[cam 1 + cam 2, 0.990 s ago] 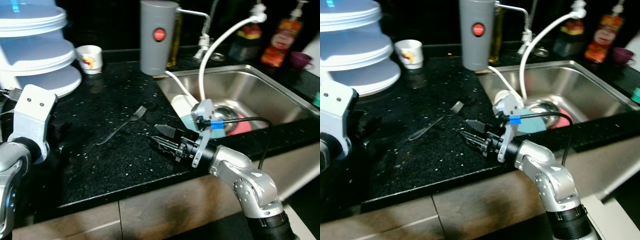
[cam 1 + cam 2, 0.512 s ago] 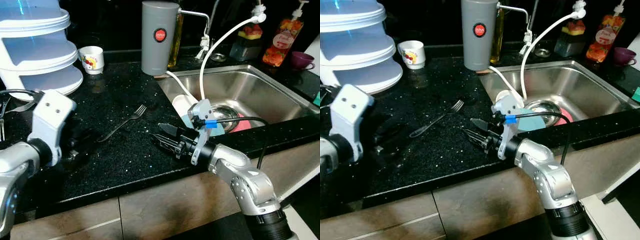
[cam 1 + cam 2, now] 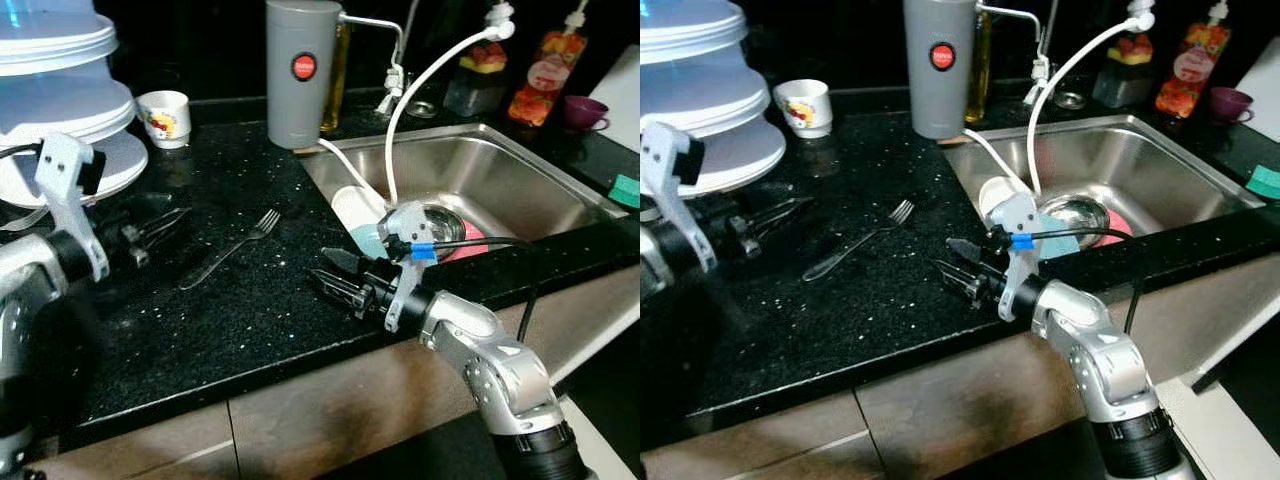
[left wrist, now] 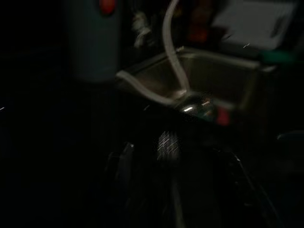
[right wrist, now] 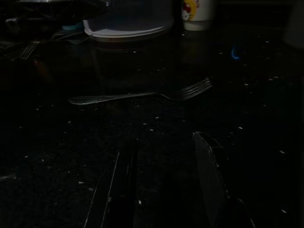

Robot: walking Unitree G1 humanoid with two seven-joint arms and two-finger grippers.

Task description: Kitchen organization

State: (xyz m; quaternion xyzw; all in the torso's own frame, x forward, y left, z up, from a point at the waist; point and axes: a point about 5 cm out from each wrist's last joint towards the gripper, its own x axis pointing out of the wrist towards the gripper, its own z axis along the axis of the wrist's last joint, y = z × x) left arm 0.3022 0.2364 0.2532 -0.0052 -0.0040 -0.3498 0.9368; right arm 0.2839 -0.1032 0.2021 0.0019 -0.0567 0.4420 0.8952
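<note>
Just above the black counter [image 3: 250, 320], near its front edge, the right gripper [image 3: 335, 277] hovers w/ fingers parted a moderate gap, nothing between them, tips aimed toward the fork [image 3: 228, 250]. Right wrist view confirms: two dark fingers [image 5: 209, 175] spread, fork [image 5: 142, 95] lying flat on the speckled stone beyond them, apart from both tips. Fork sits roughly mid-counter, tines toward the grey cylindrical appliance [image 3: 296, 72] w/ red button at the back. Over on the robot's left, the left gripper [image 3: 160, 225] hangs low over the counter, fingers slightly apart, holding nothing, tips near the fork's handle end but not touching. Left wrist view is very dark; fingers barely made out, sink [image 4: 213, 80] and hose faintly visible beyond. Behind the left arm: stacked white covers/plates [image 3: 55, 95], and a small white cup [image 3: 163, 117] w/ a printed picture beside them. Right of the counter, the steel sink [image 3: 500, 175] holds a steel bowl [image 3: 437, 222], sth pink, and a white bowl and a blue-green dish; a white hose [image 3: 420, 90] curves down into it. Bottles [image 3: 535, 75] and a purple cup [image 3: 583, 110] stand at the back.
</note>
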